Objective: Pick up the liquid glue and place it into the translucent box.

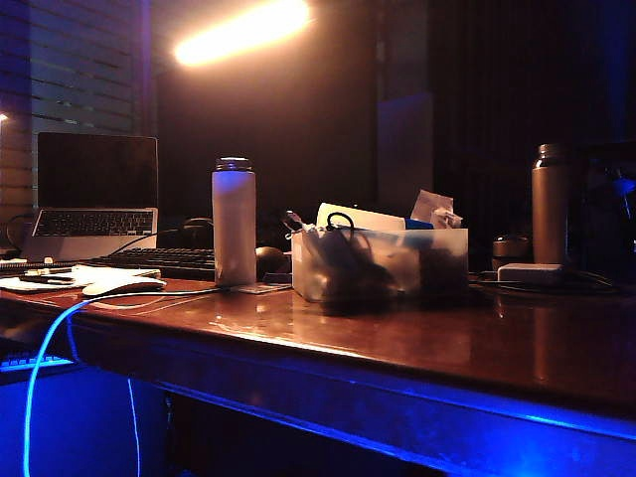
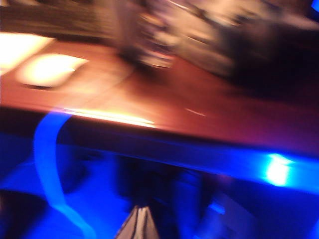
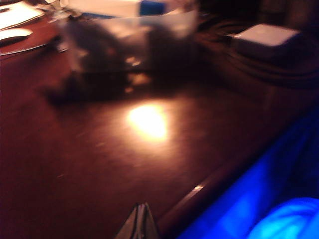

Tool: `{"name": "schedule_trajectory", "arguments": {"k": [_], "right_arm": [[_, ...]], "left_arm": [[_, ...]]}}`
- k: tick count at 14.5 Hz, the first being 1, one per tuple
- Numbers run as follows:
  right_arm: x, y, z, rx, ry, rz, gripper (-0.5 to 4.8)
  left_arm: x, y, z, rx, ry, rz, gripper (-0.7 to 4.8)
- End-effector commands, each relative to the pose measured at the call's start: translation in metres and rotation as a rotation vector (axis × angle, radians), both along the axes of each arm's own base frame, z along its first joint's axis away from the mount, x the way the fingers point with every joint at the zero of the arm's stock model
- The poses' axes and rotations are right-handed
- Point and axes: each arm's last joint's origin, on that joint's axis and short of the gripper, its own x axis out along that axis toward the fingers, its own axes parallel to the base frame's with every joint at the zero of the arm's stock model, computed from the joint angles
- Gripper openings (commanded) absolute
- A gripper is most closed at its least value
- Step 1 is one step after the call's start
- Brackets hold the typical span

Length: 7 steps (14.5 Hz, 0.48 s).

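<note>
liquid glue [image 1: 363, 218] lies in the translucent box [image 1: 437, 260]; left gripper [image 2: 139, 224] and right gripper [image 3: 140, 221] both closed, empty, near table [image 1: 417, 343] edge.

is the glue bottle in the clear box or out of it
In: the liquid glue lies atop the clutter inside the translucent box, blue cap toward the brown bottle.

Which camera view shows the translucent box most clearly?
The exterior view: the translucent box is sharp there, standing on the table with the liquid glue lying on top. The right wrist view shows it blurred; the left wrist view shows only a smeared shape.
</note>
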Motion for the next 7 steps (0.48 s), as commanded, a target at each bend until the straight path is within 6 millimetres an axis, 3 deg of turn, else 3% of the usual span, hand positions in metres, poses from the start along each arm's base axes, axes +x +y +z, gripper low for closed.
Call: {"name": "schedule_trajectory", "arguments": {"k": [1, 7], "right_arm": [[0.002, -0.009, 0.0, 0.006, -0.012, -0.091, -0.05], [0.001, -0.02, 0.006, 0.017, -0.087, -0.206, -0.05]], "left_arm": [[0.0, 0.014, -0.001, 0.001, -0.022, 0.14, -0.05], [0.001, 0.019, -0.001, 0.002, -0.018, 0.198, -0.05]]}}
